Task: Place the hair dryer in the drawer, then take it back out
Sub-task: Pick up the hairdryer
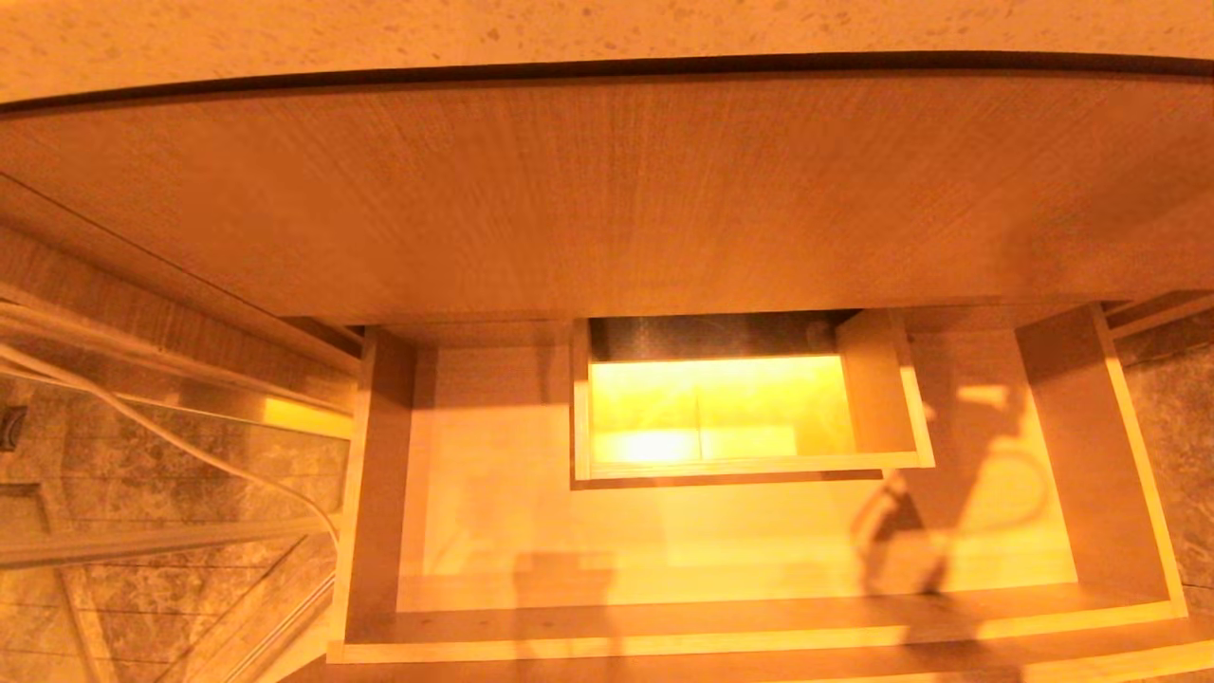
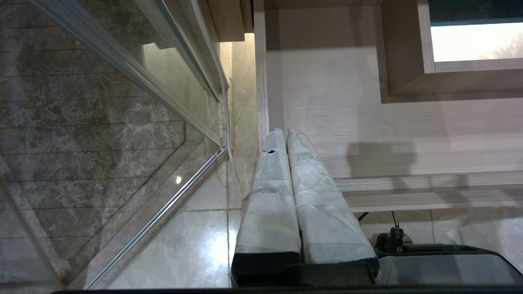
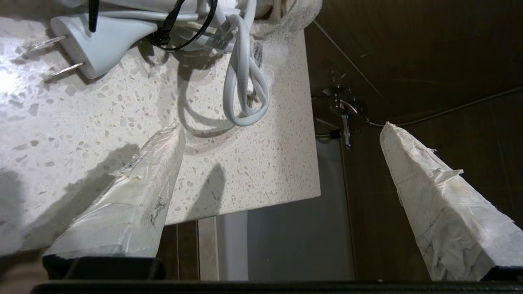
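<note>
The drawer point(image 1: 759, 631) stands pulled out in the head view, its pale floor bare around the boxed cut-out point(image 1: 749, 398). The hair dryer does not lie in it. In the right wrist view its white plug point(image 3: 98, 41) and looped cord point(image 3: 245, 81), bound with black ties, rest on a speckled countertop point(image 3: 253, 163). My right gripper point(image 3: 282, 125) hangs open just short of the cord with nothing between its fingers; one finger is over the countertop, the other past its edge. My left gripper point(image 2: 284, 131) is shut and empty beside the drawer's point(image 2: 347, 102) left wall. Neither gripper shows in the head view.
A tall wood panel point(image 1: 607, 209) rises above the drawer, with the countertop edge point(image 1: 607, 28) over it. On the left are a glass panel point(image 2: 122, 102) in metal rails and a marble floor point(image 2: 188, 245). A metal valve with a hose point(image 3: 343, 110) sits on the dark wall past the countertop.
</note>
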Controlling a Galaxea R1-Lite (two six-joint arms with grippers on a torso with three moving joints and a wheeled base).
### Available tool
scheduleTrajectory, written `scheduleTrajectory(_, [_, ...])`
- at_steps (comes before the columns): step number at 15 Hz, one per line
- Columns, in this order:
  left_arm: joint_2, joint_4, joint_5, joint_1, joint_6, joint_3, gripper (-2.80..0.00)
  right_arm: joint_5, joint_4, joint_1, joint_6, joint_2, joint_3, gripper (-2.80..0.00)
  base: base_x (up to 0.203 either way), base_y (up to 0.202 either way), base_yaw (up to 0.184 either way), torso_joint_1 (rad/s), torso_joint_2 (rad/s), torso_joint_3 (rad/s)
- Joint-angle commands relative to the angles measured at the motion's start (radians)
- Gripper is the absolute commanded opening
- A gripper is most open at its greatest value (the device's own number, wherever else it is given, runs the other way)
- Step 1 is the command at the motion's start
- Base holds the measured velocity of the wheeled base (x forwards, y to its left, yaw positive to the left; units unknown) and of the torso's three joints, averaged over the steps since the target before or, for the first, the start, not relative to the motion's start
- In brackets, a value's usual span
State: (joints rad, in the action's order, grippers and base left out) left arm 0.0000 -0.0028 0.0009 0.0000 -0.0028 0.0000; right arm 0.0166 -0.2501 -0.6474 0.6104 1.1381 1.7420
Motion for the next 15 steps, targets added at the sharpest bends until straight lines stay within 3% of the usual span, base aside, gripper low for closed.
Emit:
scheduleTrajectory(1, [0.000,0.000,0.001,0.000,0.000,0.000,-2.80,-0.004,0.022,0.000,0.007,0.032,0.013,0.00,0.000,0.000,0.000,0.000,0.00,0.000])
scheduleTrajectory(15, [0.000,0.000,0.001,0.000,0.000,0.000,-2.80,-0.027,0.136,0.000,0.014,0.150,0.051,0.00,0.000,0.000,0.000,0.000,0.00,0.000])
